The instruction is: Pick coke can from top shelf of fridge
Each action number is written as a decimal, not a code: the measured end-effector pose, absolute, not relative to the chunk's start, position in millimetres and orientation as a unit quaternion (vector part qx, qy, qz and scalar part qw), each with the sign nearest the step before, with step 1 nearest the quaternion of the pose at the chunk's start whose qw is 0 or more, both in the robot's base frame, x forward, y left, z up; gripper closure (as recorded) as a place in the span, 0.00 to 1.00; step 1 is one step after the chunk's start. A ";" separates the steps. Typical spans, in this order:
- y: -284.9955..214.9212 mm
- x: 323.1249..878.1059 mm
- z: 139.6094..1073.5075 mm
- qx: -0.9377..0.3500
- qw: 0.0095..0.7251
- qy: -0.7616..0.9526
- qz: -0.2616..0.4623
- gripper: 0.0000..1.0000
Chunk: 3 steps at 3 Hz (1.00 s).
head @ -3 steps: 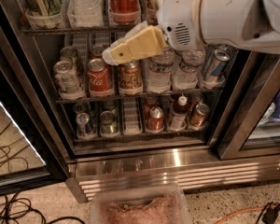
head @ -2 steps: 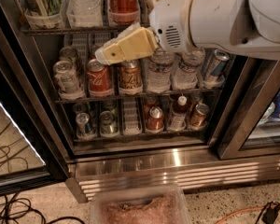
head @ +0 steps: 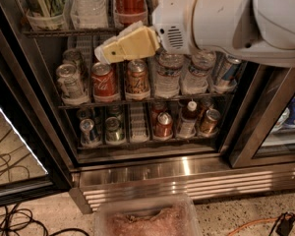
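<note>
The fridge [head: 152,173] stands open, with three wire racks in view. On the uppermost rack [head: 64,32] stands a red Coca-Cola container [head: 130,1]; its top is cut off by the frame. On the rack below, a red coke can [head: 104,81] with a silver top sits in a front cup. My gripper [head: 102,54], yellowish on a white arm [head: 226,18], reaches in from the right. Its tip hangs just under the uppermost rack's front rail and directly above the lower red can, without touching it.
A silver-grey can [head: 69,80], a copper-brown can [head: 137,80] and water bottles [head: 168,75] flank the lower red can. Several cans and bottles fill the bottom rack [head: 137,139]. A glass door [head: 265,112] stands right. A clear plastic tub [head: 147,218] and cables [head: 10,215] lie on the floor.
My gripper has moved left and slightly up, from in front of the copper-brown can's lane to above the lower red can. The cans have not moved.
</note>
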<state>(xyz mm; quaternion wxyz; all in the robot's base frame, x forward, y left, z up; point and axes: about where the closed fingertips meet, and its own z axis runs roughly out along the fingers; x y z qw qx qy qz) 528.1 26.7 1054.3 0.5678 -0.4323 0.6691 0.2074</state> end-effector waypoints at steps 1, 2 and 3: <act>33.9 538.1 1055.4 -0.393 0.596 0.669 0.206 0.00; 42.0 549.7 1056.8 -0.350 0.624 0.669 0.202 0.00; 43.2 557.7 1059.3 -0.320 0.644 0.670 0.187 0.00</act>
